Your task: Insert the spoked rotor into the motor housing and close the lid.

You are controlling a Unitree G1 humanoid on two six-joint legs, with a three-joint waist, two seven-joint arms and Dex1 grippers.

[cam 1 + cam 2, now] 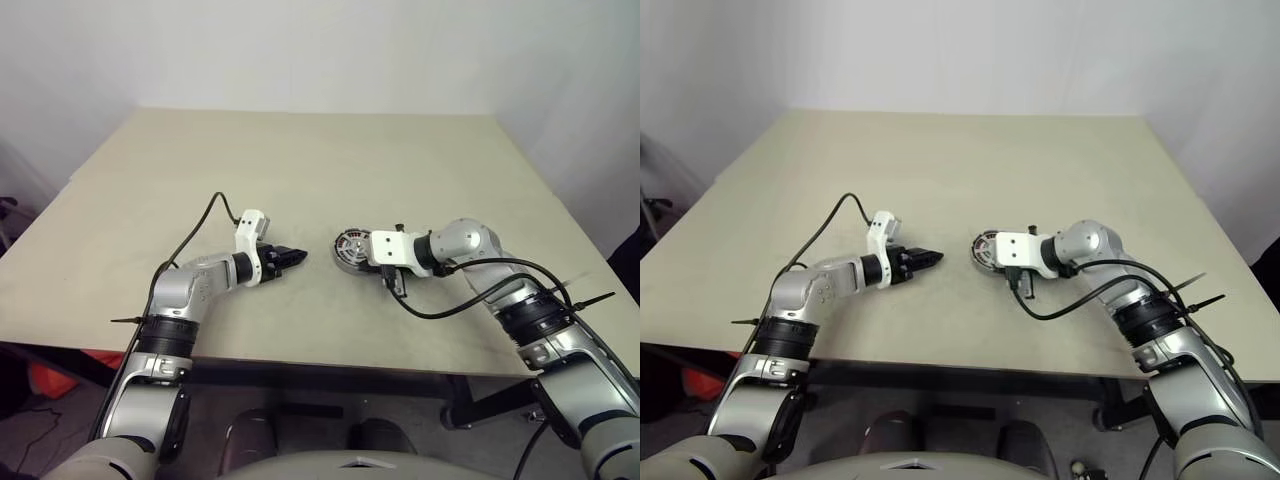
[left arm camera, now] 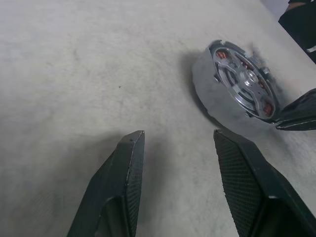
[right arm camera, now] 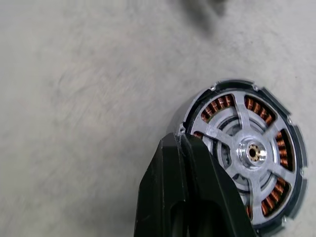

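Right pincer [image 3: 185, 148] closed, motor housing [image 3: 247, 153] (coppery windings)

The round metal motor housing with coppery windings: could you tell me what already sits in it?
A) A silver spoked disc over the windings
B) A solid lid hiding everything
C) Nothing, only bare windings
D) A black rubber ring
A: in the right wrist view the round metal motor housing has a silver spoked disc seated over its coppery windings, which show through the gaps between the spokes.

The housing [image 1: 350, 249] lies on the table [image 1: 320, 160], near its middle. The rotor [image 3: 249, 150] sits in it.
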